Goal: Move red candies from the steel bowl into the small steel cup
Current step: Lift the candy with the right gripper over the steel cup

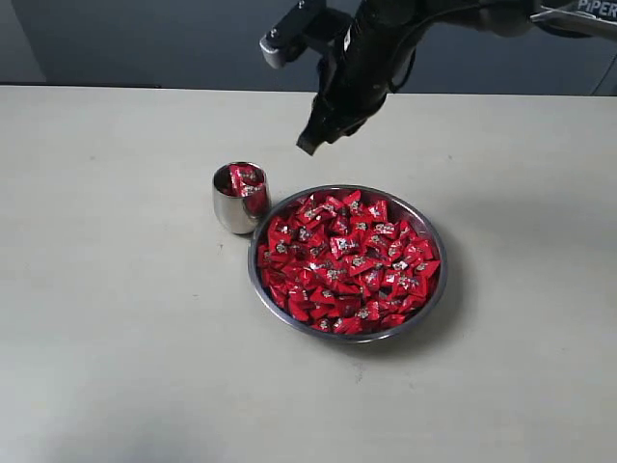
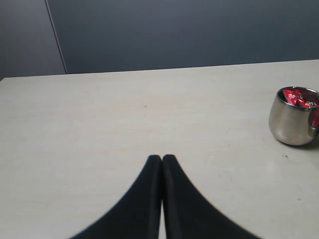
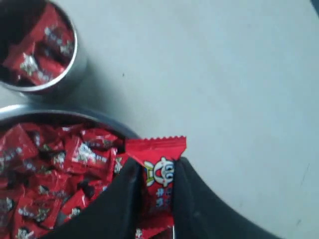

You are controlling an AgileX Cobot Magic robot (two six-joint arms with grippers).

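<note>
**Right pincer grasping one candy above the bowl's far edge**

The left pincer (image 2: 162, 160) is sitting clenched and empty over the tabletop (image 1: 106, 347). The small steel cup (image 1: 236, 214) is standing just beside the steel bowl (image 1: 436, 292), on its left, and is holding a few candies. The red candies (image 1: 347, 260) are filling the bowl in a heap. The right pincer (image 1: 310, 143) is hanging in the air, grasping a single candy (image 3: 157, 149).

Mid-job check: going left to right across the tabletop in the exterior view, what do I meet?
small steel cup, a few red candies inside → steel bowl heaped with red candies. The right gripper overhead overlaps the bowl's span, so left out.
</note>
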